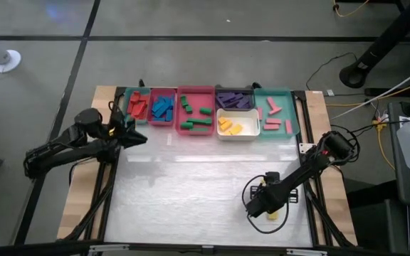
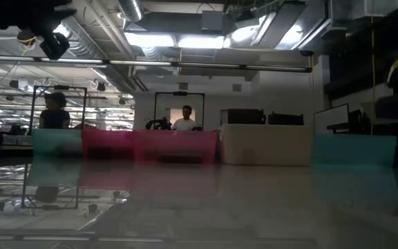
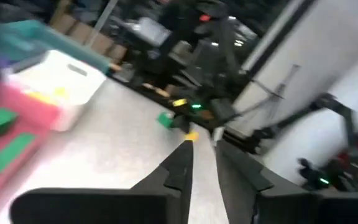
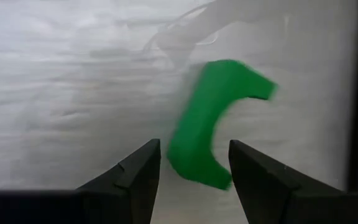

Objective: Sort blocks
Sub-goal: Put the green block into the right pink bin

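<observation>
No brand, label or writing is legible on any item. Left gripper [image 1: 138, 135]: hangs just in front of the tray row at the table's left, fingers [image 3: 178, 169] drawn to a narrow gap, nothing visible between them. Tray row along the far edge, left to right: teal tray [image 1: 137, 104] with red blocks [image 1: 138, 106]; pink tray [image 1: 162, 107] with blue blocks [image 1: 162, 108]; larger pink tray [image 1: 196, 110] with green blocks [image 1: 195, 114]; black tray [image 1: 235, 99] with purple blocks [image 1: 234, 99]; white tray [image 1: 238, 123], set just in front of the black one, with yellow blocks [image 1: 229, 126]; teal tray [image 1: 277, 112] with pink blocks [image 1: 272, 116]. Blocks are small, solid-coloured, mostly short bars lying at mixed angles. Table [image 1: 191, 185]: pale, glossy top. Right gripper [image 1: 257, 209]: low over the near right part of the table, fingers [image 4: 135, 171] moderately apart, straddling one end of a green block [image 4: 211, 122] without visible contact; this block is curved, bright green, lying flat on the tabletop.
</observation>
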